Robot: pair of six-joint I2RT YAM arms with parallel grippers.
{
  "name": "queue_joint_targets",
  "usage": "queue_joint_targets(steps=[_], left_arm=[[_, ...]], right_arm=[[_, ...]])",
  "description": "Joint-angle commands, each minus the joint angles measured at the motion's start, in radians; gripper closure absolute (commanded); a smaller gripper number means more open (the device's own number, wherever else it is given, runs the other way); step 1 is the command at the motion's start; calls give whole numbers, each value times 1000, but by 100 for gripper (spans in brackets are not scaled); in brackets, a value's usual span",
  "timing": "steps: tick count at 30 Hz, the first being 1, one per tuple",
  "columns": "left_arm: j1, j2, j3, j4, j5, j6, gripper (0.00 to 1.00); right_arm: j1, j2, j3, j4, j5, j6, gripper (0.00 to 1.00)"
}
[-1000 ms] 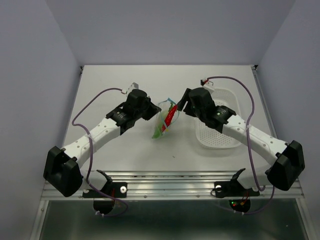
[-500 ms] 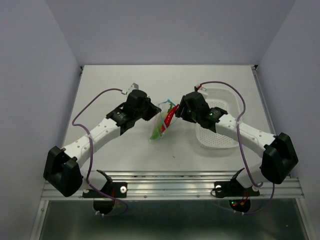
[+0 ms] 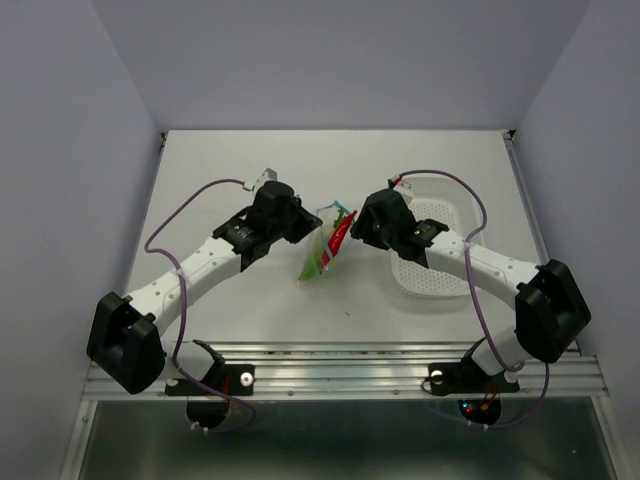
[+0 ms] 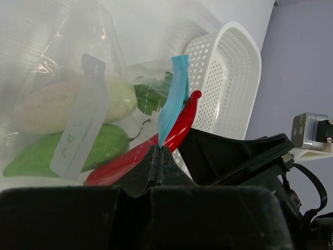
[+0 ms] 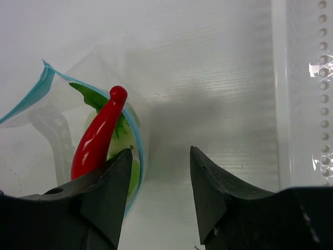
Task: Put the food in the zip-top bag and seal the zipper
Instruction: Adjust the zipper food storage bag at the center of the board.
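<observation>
My left gripper (image 4: 156, 154) is pinched shut on the zipper (image 4: 174, 99), with the zip-top bag (image 3: 322, 255) between the arms. The right gripper (image 5: 160, 159) has its jaws apart and empty. The chili (image 5: 99, 136) pokes out of the bag mouth, pointing toward the fingers just left of the gap, maybe touching. The radish (image 4: 62, 107) and pod (image 4: 67, 151) are inside.

Left gripper (image 4: 156, 152) clamped tight, right gripper (image 5: 160, 156) jaws apart.
</observation>
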Motion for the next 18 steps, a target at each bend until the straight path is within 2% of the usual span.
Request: queue_joint_targets(steps=[1, 6, 11, 18], left_arm=[[4, -33, -16, 35, 15, -5, 100], [5, -27, -29, 45, 21, -10, 100], [5, -29, -34, 50, 49, -11, 100], [5, -45, -43, 59, 49, -11, 100]], right_arm=[[-5, 10, -6, 99, -20, 14, 48], [-5, 25, -15, 151, -61, 19, 53], [-5, 23, -22, 159, -64, 23, 66], [-5, 31, -34, 159, -70, 29, 66]])
